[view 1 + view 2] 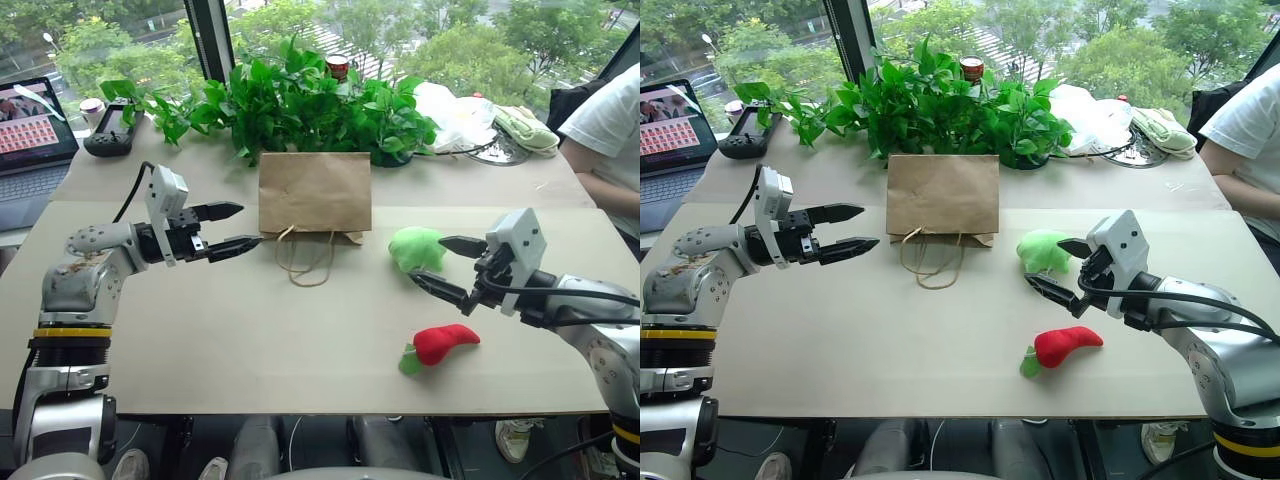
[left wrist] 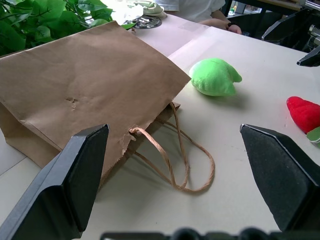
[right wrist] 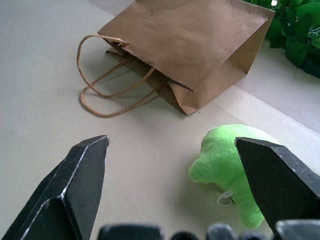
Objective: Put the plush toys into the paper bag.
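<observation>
Fingers (image 3: 75,185) wide open, short of green plush toy (image 3: 232,165), right wrist view

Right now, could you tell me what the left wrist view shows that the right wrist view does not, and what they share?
Left wrist view alone: the red chili toy, a person's hand at the table's far end. Right wrist view alone: the green toy's white tag loop. Both share the flat paper bag with its cord handles, the green plush toy, leafy plants and the tabletop.
</observation>
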`<act>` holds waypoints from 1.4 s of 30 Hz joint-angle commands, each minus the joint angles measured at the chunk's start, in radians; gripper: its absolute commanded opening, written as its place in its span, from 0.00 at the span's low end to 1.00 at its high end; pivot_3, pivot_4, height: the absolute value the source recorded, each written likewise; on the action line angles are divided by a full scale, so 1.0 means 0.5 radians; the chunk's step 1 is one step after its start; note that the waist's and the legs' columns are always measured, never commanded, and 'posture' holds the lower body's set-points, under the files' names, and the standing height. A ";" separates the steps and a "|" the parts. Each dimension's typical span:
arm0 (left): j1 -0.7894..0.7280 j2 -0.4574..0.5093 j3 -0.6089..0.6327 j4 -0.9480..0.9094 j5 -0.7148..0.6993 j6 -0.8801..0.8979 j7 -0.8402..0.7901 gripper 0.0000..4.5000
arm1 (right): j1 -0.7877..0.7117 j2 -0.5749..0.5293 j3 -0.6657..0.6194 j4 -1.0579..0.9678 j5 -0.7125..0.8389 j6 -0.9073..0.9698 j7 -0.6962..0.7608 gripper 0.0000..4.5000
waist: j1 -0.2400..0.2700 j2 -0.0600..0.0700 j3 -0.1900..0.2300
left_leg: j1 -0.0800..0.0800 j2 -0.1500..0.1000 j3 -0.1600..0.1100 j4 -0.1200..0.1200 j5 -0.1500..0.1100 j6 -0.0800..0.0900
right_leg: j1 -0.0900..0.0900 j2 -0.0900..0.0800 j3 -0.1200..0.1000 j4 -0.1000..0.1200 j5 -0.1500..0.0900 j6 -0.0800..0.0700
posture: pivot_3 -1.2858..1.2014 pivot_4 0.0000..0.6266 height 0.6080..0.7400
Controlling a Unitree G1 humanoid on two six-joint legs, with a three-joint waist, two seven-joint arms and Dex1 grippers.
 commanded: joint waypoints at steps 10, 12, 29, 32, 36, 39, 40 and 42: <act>-0.036 0.080 -0.017 0.089 0.139 -0.288 -0.125 1.00 | -0.034 -0.003 -0.048 -0.033 0.016 -0.038 0.042 0.99 | 0.000 0.000 0.000 | 0.000 0.000 0.000 0.000 0.000 0.000 | 0.000 0.000 0.000 0.000 0.000 0.000 | 0.52 0.24 1.00; -0.048 0.093 -0.045 0.150 0.201 -0.391 -0.162 1.00 | -0.024 0.002 -0.048 -0.035 0.012 -0.042 0.040 0.99 | 0.001 0.000 0.000 | 0.000 0.000 0.000 0.000 0.000 0.000 | 0.000 0.000 0.000 0.000 0.000 0.000 | 0.52 0.24 1.00; -0.716 -0.118 -0.532 1.485 1.315 -2.435 0.376 1.00 | 0.029 0.008 -0.110 -0.113 0.033 0.000 -0.024 0.99 | 0.038 0.000 0.000 | -0.005 -0.003 0.000 0.001 0.000 0.001 | -0.001 -0.003 -0.001 -0.002 0.000 0.001 | 0.52 0.24 1.00; -0.827 -0.189 -0.617 1.674 1.452 -2.620 0.520 1.00 | 0.045 0.007 -0.131 -0.142 0.043 0.014 -0.051 0.99 | 0.044 0.000 0.000 | -0.009 -0.003 -0.001 0.003 0.000 0.001 | -0.003 -0.003 -0.002 -0.002 0.001 0.002 | 0.52 0.24 1.00; -0.906 -0.335 -0.680 1.827 1.509 -2.753 0.603 1.00 | 0.072 0.018 -0.150 -0.175 0.051 0.031 -0.084 0.99 | 0.045 0.000 0.000 | -0.009 -0.004 -0.001 0.003 -0.001 0.001 | -0.002 -0.003 -0.002 -0.002 0.001 0.002 | 0.52 0.24 1.00; -0.925 -0.413 -0.716 1.900 1.538 -2.825 0.627 1.00 | 0.083 0.022 -0.156 -0.190 0.055 0.037 -0.098 0.99 | 0.045 0.000 0.000 | -0.010 -0.004 -0.002 0.003 -0.001 0.001 | -0.002 -0.003 -0.002 -0.002 0.000 0.003 | 0.52 0.24 1.00; -0.928 -0.429 -0.723 1.920 1.542 -2.839 0.632 1.00 | 0.084 0.024 -0.156 -0.193 0.055 0.039 -0.105 0.99 | 0.044 0.000 0.000 | -0.010 -0.004 -0.002 0.003 -0.001 0.001 | -0.002 -0.003 -0.002 -0.002 0.001 0.003 | 0.52 0.24 1.00; -0.935 -0.454 -0.727 1.954 1.540 -2.860 0.646 1.00 | 0.085 0.026 -0.156 -0.200 0.057 0.041 -0.118 0.99 | 0.040 0.000 0.000 | -0.010 -0.004 -0.002 0.004 -0.001 0.001 | -0.003 -0.003 -0.002 -0.002 0.001 0.003 | 0.52 0.24 1.00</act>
